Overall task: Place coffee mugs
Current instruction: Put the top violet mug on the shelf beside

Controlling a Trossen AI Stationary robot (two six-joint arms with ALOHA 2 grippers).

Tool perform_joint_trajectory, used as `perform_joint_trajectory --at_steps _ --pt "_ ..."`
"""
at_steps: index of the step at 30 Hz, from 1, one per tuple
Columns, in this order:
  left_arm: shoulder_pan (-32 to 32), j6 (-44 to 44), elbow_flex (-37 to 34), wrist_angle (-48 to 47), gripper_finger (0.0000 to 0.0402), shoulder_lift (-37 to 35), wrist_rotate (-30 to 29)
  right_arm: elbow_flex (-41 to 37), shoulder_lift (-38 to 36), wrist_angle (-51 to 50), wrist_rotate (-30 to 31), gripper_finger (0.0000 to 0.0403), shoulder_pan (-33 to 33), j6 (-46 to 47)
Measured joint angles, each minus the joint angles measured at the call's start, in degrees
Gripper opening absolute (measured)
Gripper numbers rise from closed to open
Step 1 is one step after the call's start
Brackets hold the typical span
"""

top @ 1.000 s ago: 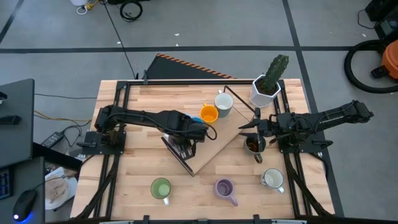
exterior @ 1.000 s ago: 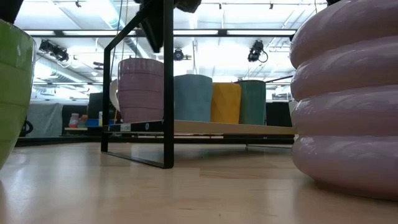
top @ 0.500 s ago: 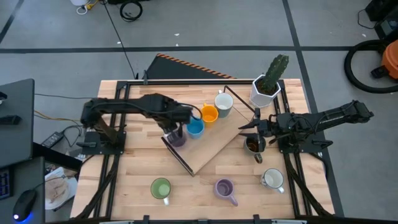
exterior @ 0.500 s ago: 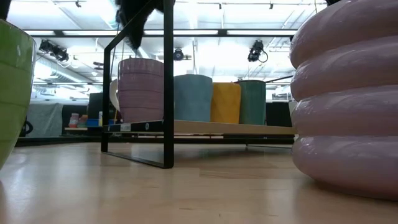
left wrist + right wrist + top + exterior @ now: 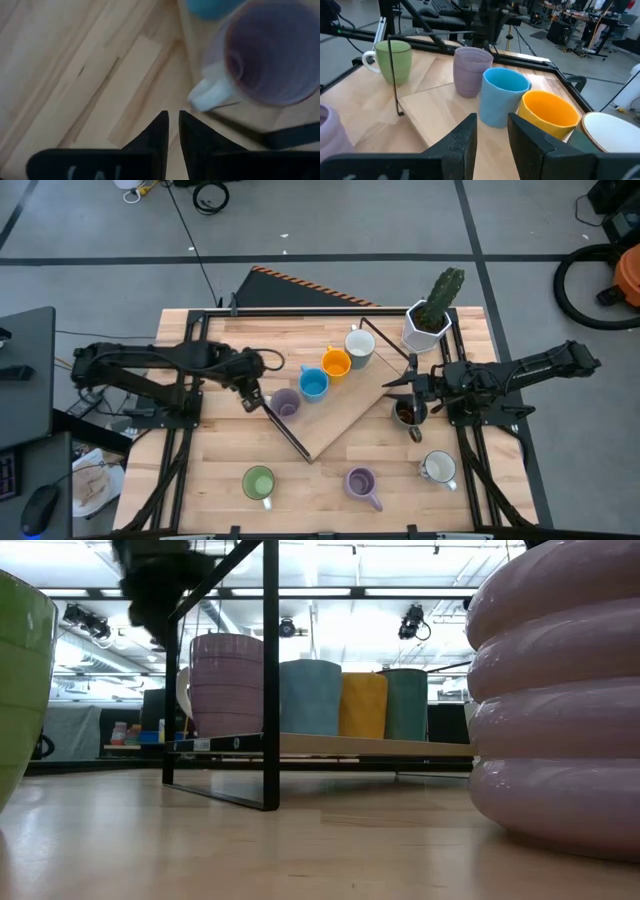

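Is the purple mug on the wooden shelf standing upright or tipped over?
Upright. The purple mug shows its round open mouth from above, and stands straight beside the blue mug in the right wrist view.

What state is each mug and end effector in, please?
Rear lilac mug: upright, ungripped.
Blue mug: upright on board.
Orange mug: upright on board.
Rear white mug: upright.
Brown mug: upright on table.
Green mug: upright on table.
Front lilac mug: upright.
Front white mug: upright.
Left end effector: shut, empty.
Right end effector: open, empty.

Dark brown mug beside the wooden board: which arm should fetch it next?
Right, probably. The right tool hovers just beside the dark brown round mug, while the left tool is across the wooden board, by the lilac ribbed mug.
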Motion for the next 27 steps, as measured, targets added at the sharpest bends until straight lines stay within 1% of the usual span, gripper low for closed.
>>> perform_joint_trajectory --at_steps 3,7,9,14,20,27 --pt "-1.0 2.4 -4.9 0.7 0.0054 -3.0 -0.7 0.0 0.1 0.8 1.9 0.0114 0.0 -1.5" --pt "-3.1 5.2 -9.9 3.0 0.0088 -3.9 -2.0 0.0 0.1 0.3 5.3 0.0114 -0.1 -1.7" --pt "-4.0 6.6 -11.4 3.4 0.0107 -3.9 -2.1 0.0 0.3 0.3 5.5 0.0114 -0.1 -1.7" --pt "-4.5 10.6 -14.3 9.1 0.0141 -3.7 -4.1 0.0 0.6 0.2 5.5 0.0114 -0.1 -1.4" --pt "-4.4 15.3 -17.4 16.1 0.0148 -3.7 -3.3 0.0 0.5 0.2 4.8 0.0114 0.0 0.6" --pt "-4.0 15.5 -18.7 21.1 0.0148 -3.7 -1.6 0.0 0.5 0.1 4.4 0.0114 0.0 1.0"
